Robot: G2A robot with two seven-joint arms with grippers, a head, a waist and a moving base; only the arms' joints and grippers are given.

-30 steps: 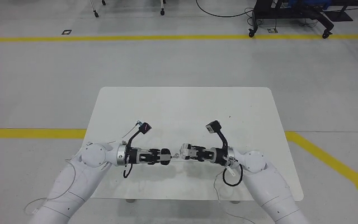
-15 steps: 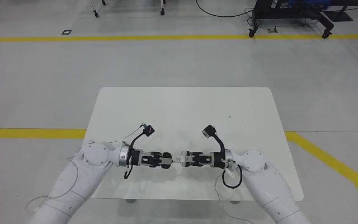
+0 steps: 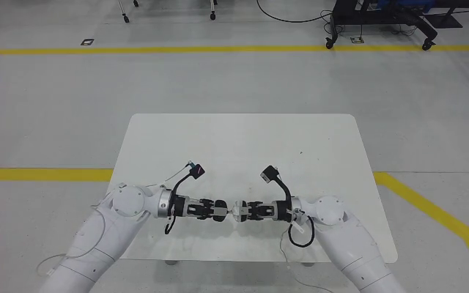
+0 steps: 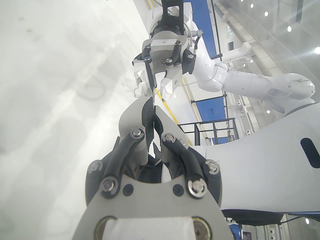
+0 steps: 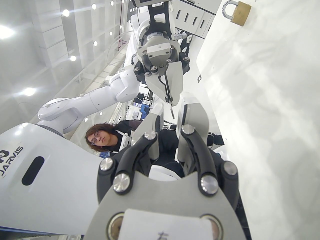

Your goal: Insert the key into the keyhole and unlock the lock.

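Note:
A thin metal key (image 4: 152,97) is pinched in my left gripper (image 4: 153,107), which is shut on it and points right, low over the table's front middle (image 3: 220,211). My right gripper (image 5: 173,106) faces it tip to tip (image 3: 245,212) and is open. Its fingers (image 5: 192,112) stand on either side of the key's free end (image 5: 172,112) without touching. A brass padlock (image 5: 239,11) with a steel shackle, shut, lies flat on the white table (image 5: 275,101) close to its left edge, beyond the left arm.
The white table (image 3: 242,139) has bare surface behind and beside both arms. A small dark speck (image 3: 300,152) lies at its right middle. Yellow floor lines run past the table.
Both grippers have dropped toward the table's front edge. The right gripper has closed in on the left one, and both wrists have rolled. The key has stayed in the left gripper.

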